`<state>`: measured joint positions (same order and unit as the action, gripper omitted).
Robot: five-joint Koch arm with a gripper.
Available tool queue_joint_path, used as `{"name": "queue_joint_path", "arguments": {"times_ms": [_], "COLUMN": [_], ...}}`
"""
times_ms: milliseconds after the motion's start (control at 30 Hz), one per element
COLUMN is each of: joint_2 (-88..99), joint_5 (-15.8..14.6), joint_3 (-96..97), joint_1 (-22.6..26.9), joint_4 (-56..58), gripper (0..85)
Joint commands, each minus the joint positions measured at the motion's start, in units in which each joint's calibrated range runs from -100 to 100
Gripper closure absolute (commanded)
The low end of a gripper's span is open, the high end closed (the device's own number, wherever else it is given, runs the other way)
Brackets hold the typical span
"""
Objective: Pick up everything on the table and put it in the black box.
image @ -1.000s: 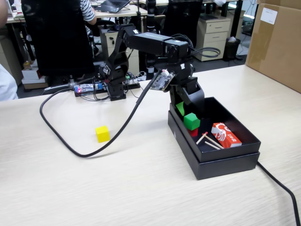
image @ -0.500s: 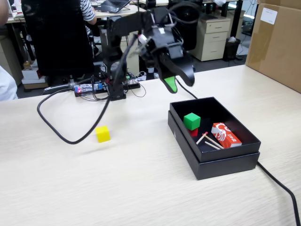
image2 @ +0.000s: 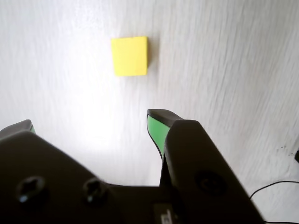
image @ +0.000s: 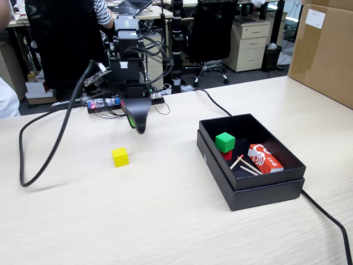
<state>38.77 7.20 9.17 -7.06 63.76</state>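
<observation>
A yellow cube [image: 120, 157] [image2: 130, 56] lies on the beige table [image: 165, 221], left of the black box [image: 265, 187]. Inside the box a green cube [image: 224, 142] rests on top of a red cube [image: 227, 155], of which only a sliver shows. My gripper [image: 138, 124] [image2: 88, 121] hangs above the table, behind and slightly right of the yellow cube in the fixed view. Its green-padded jaws stand wide apart with nothing between them. In the wrist view the yellow cube lies ahead of the fingertips.
A red-and-white matchbox [image: 265, 158] and loose matchsticks [image: 245, 165] lie in the box. A thick black cable [image: 55, 138] loops over the table's left side, another [image: 328, 218] runs off at the right. A big brown carton [image: 325, 49] stands at the far right.
The arm has swung left from over the black box to above the table near the yellow cube. The green cube, let go a second ago, stays in the box.
</observation>
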Motion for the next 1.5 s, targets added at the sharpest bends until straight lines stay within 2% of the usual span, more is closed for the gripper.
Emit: {"name": "queue_joint_path", "arguments": {"times_ms": [0, 233, 400, 800, 833, 1033, 1200, 1367, 1433, 1467], "joint_2": [3.17, 0.53, -6.81, -20.47, -21.96, -23.91, -24.48, -24.48, -24.6, -24.6], "joint_5": [0.73, 1.71, 3.52, 3.86, 3.81, 3.86, 3.86, 3.81, 3.81, 3.76], "joint_3": [-0.02, 4.52, 5.15, -3.92, -4.1, -3.92, -3.55, -3.64, -3.46, -3.55], "joint_1": [-1.17, -3.57, -6.11, -6.2, -6.06, -5.96, -5.96, -6.06, -6.06, -6.11], "joint_4": [0.21, -0.65, -7.39, -7.82, -7.82, -7.82, -7.82, -7.82, -7.82, -7.82], "gripper": [37.1, 37.1, 37.6, 38.0, 40.6, 42.8, 52.1, 68.9, 69.4, 75.9]}}
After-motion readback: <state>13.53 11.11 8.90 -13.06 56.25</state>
